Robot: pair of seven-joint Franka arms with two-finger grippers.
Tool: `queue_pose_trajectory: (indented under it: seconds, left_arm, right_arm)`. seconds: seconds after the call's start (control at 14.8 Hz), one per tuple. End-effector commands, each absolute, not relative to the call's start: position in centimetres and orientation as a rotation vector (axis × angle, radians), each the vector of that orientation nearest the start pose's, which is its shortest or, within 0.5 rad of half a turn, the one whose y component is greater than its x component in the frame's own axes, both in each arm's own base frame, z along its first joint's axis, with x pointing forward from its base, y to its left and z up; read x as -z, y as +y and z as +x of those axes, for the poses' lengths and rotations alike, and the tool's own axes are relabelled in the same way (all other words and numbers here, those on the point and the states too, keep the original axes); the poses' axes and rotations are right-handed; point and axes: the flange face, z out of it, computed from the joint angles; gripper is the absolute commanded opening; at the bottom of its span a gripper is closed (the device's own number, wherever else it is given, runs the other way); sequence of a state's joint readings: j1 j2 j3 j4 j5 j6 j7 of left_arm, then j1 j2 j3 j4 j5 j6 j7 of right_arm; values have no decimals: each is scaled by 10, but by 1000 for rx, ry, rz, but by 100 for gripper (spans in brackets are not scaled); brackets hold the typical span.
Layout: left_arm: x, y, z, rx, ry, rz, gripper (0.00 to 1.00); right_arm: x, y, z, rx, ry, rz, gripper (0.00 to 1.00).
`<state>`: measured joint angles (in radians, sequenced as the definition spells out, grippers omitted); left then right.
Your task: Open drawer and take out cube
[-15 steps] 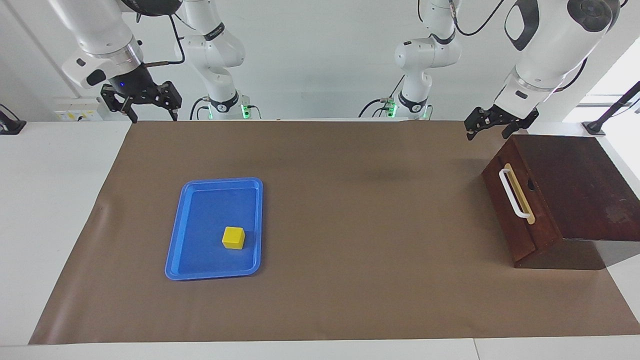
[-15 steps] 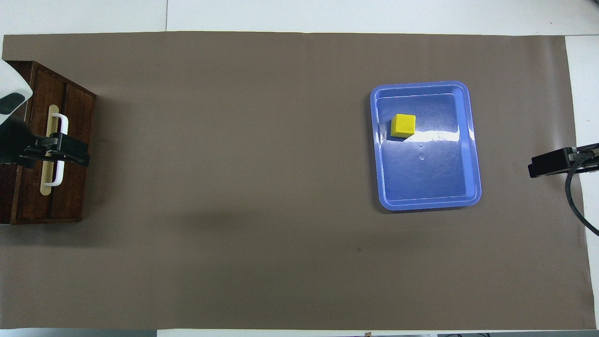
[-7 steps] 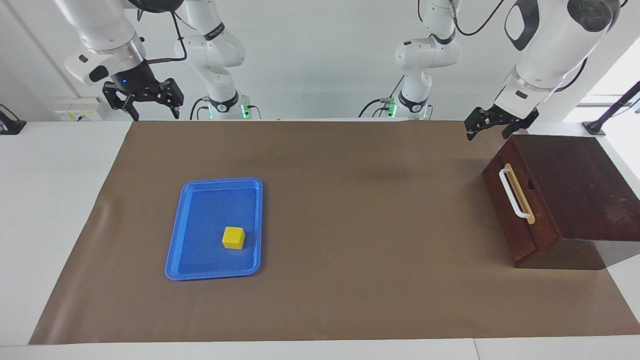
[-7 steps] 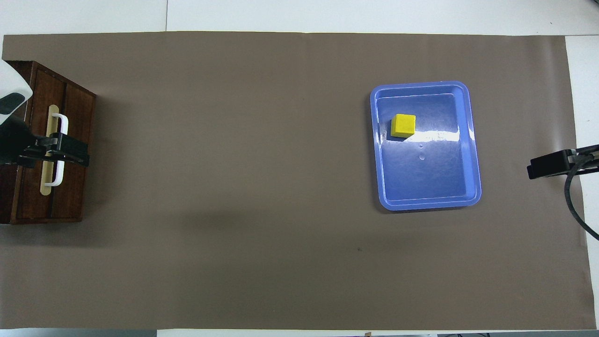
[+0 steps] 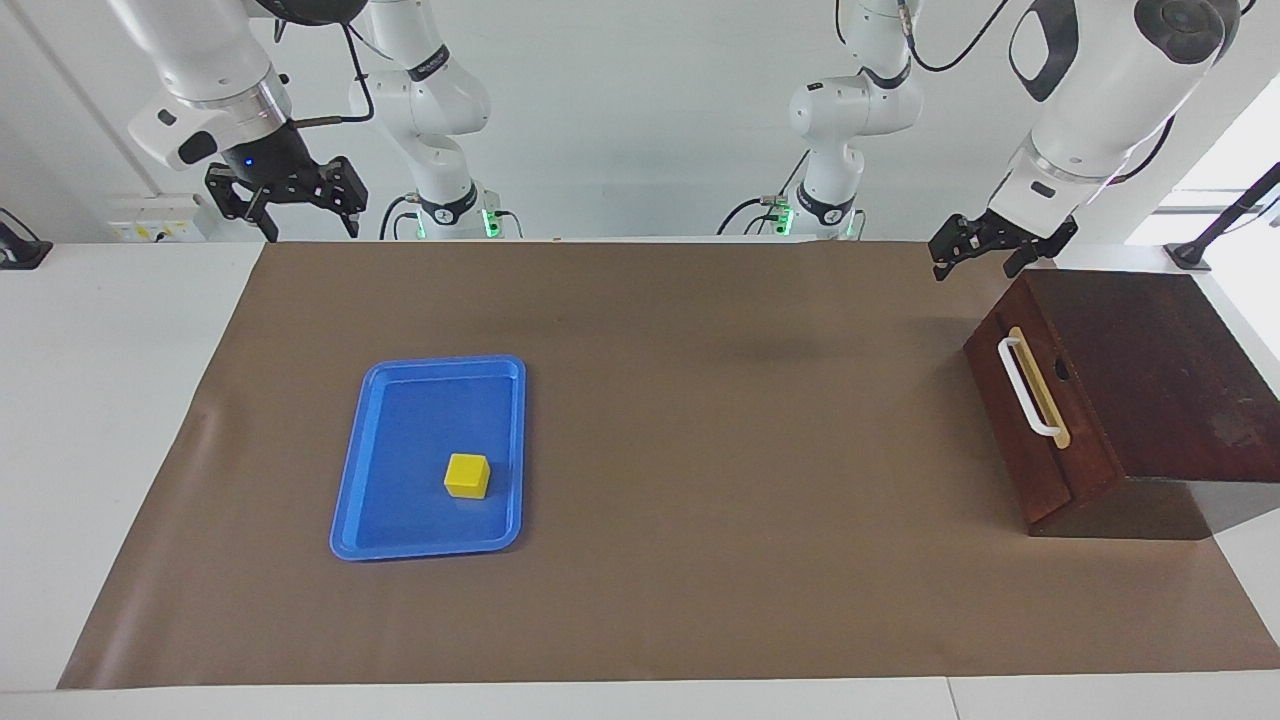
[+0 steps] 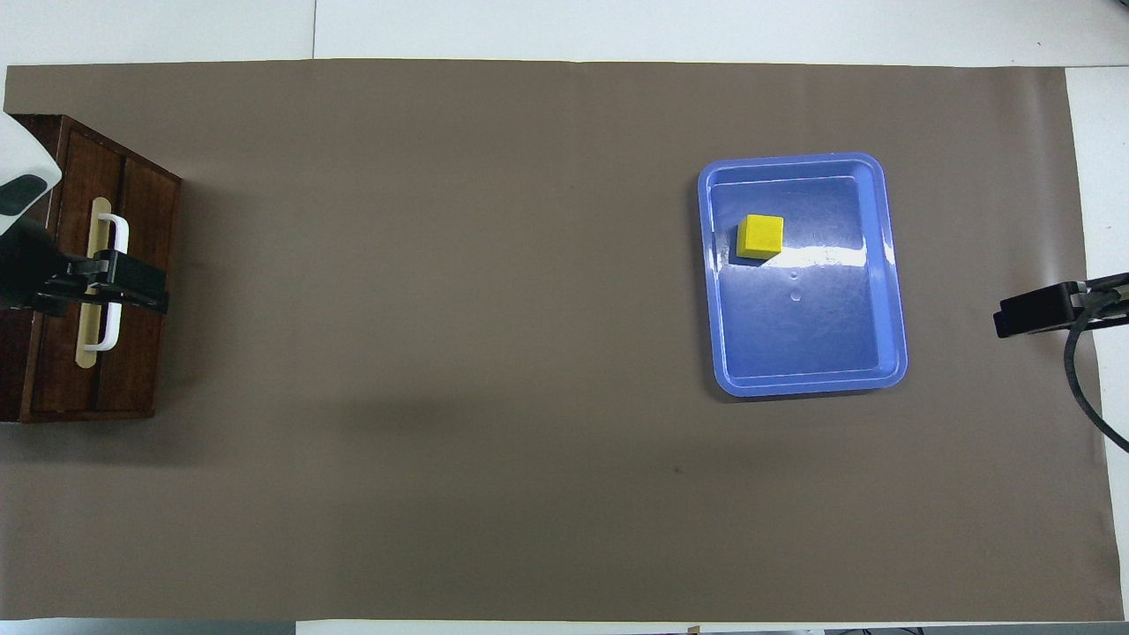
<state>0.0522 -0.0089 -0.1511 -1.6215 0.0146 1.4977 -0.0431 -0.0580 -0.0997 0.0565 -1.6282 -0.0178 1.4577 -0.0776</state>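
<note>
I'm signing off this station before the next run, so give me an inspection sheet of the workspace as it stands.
Surface: brown mat over a white table, flat.
Job's things: drawer shut in its dark wooden box, white handle free; yellow cube sits in the blue tray, toward the right arm's end.
Clutter: nothing seen.
Grippers: left claw open, raised by the box corner nearest the robots, touching nothing; right claw open, empty, raised over the table edge at the robots' end.
Cables: black cable hangs from the right claw, off the mat.
Surroundings: two more white arms stand at the wall.
</note>
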Motion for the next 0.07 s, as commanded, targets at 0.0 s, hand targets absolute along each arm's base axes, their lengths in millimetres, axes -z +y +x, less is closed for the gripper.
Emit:
queue_pose_trajectory:
  seconds: [0.0]
  left_arm:
    - [-602, -49, 540, -180, 91, -3097, 100]
  right_arm:
    - [-642, -2, 505, -116, -93, -3167, 100]
